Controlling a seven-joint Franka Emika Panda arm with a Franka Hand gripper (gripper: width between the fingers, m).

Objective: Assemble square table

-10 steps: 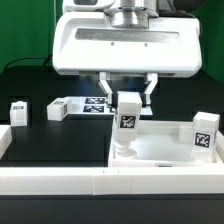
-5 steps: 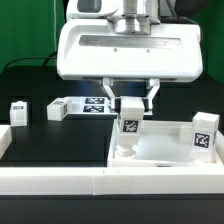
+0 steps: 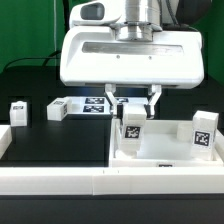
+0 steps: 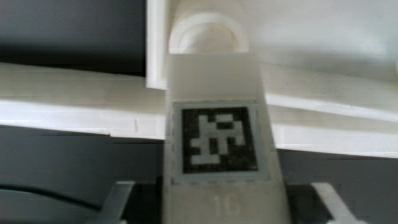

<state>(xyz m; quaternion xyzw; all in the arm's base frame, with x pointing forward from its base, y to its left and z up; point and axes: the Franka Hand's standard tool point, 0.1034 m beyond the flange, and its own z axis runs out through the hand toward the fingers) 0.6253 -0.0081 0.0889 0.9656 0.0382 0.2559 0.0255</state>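
— How far along is the square table?
— Early, I'd judge. One leg stands on the tabletop by its edge on the exterior view's right. A second leg and a third leg sit loose on the black table.
— And the arm?
— Pointing down at a tilt, with the gripper partly closed on an upright fourth leg near the tabletop's opposite edge.

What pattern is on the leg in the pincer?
The leg bears a black-and-white square tag; the wrist view shows it best.

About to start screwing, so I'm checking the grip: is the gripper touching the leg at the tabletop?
Touching. In the exterior view the gripper pinches the upright leg from both sides at the tabletop, with no gap showing at either side.
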